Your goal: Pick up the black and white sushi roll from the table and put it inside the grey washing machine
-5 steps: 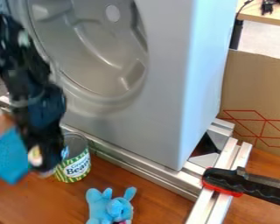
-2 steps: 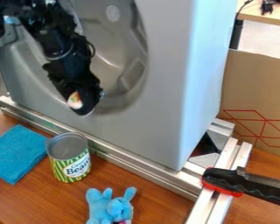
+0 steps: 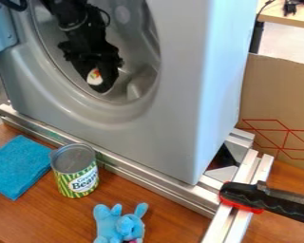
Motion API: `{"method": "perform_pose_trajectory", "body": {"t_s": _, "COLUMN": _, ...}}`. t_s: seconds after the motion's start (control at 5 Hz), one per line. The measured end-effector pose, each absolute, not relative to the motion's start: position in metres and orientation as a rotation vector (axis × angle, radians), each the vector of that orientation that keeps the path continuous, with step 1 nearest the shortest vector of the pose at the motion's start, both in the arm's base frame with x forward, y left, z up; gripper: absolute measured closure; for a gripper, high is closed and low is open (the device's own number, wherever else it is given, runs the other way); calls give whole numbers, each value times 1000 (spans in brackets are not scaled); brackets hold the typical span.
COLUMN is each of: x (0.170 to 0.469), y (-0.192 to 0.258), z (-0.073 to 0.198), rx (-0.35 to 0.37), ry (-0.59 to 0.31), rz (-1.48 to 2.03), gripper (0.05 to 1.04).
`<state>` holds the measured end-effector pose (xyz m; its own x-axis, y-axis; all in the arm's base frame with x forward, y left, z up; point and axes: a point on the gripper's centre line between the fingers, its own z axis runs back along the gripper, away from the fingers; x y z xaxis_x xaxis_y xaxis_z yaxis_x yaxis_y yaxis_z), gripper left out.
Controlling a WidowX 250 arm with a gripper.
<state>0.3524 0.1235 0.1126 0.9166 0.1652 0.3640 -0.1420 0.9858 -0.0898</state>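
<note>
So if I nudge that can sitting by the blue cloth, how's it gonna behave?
The can would probably hold its shape, since its wall looks like rigid metal. Standing upright on its flat base, it would likely slide under a low push. Knocked over, its round side could well roll across the wooden table.

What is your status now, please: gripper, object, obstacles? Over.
Gripper at the grey housing's round recess. White-and-orange patch near its tip; cannot tell if held. Can and blue cloth lower down, apart from the gripper.
</note>
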Motion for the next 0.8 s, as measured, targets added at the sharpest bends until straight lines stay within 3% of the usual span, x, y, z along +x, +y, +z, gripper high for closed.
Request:
{"method": "perform_pose_trajectory", "body": {"t_s": 0.4, "x": 383, "y": 134, "z": 91, "rx": -65, "ry": -305, "rz": 207, "gripper": 480}}
{"method": "perform_pose_trajectory", "body": {"t_s": 0.6, "x": 387, "y": 134, "z": 86, "rx": -51, "ry": -250, "rz": 190, "gripper": 428}}
{"method": "perform_pose_trajectory", "body": {"t_s": 0.8, "x": 384, "y": 136, "z": 83, "rx": -31, "ry": -228, "rz": 223, "gripper": 170}}
